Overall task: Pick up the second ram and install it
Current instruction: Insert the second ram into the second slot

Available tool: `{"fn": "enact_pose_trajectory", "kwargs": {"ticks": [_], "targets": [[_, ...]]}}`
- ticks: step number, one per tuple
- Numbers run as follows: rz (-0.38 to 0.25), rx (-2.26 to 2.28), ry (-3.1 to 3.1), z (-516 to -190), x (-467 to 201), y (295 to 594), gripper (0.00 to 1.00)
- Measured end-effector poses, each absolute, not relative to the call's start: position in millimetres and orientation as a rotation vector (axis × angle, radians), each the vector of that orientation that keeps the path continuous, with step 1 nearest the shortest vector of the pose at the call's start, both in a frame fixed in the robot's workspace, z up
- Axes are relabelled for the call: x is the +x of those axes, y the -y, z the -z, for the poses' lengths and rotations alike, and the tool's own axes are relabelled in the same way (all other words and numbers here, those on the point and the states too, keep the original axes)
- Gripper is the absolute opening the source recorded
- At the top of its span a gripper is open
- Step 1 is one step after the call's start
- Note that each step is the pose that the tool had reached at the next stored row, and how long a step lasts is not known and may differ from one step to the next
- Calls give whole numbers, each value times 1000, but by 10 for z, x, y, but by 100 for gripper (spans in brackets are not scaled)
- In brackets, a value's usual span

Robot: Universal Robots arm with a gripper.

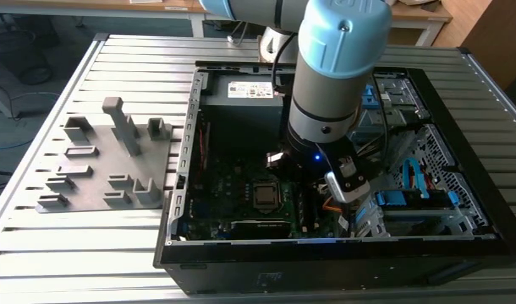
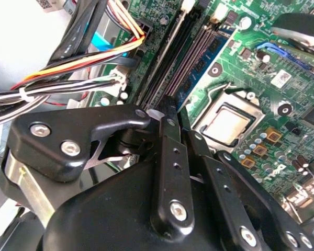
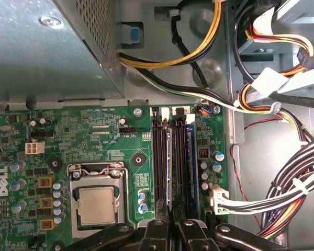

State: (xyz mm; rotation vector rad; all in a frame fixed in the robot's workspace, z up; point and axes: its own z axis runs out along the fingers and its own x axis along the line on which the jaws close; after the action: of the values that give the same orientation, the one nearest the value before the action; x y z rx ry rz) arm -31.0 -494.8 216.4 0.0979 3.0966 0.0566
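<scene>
The second ram (image 2: 205, 55) stands on edge in the bank of memory slots (image 3: 162, 157), its blue-green board showing as a thin strip (image 3: 191, 157) in the first wrist view; it sits on the side of the bank nearer the processor socket (image 3: 96, 205), which lies just beside the slots on the green motherboard (image 3: 94, 141); a dark stick edge stands in a neighbouring slot, farther from the socket. The end effector (image 3: 170, 230) hangs low over one end of the slot bank, its black linkage lined up along the slots in both wrist views; it is shut, but whether it is pinching the ram I cannot tell. Bundled cables (image 3: 282, 193), black, white, yellow and orange, run past the far side of the slots; the grey power supply box (image 3: 42, 52) sits beyond the board. In the exterior view the pale blue arm (image 1: 334, 63) reaches down into the open computer case (image 1: 343, 266), which lies on a slatted metal surface (image 1: 72, 253); a grey parts fixture (image 1: 106, 158) rests on the surface at the exterior view's left, just beside the case.
</scene>
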Motion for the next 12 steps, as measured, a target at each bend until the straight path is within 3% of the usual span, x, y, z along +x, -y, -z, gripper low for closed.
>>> {"fn": "enact_pose_trajectory", "kwargs": {"ticks": [12], "targets": [[-48, 98, -3097, -2163, -310, 4922, 14]]}}
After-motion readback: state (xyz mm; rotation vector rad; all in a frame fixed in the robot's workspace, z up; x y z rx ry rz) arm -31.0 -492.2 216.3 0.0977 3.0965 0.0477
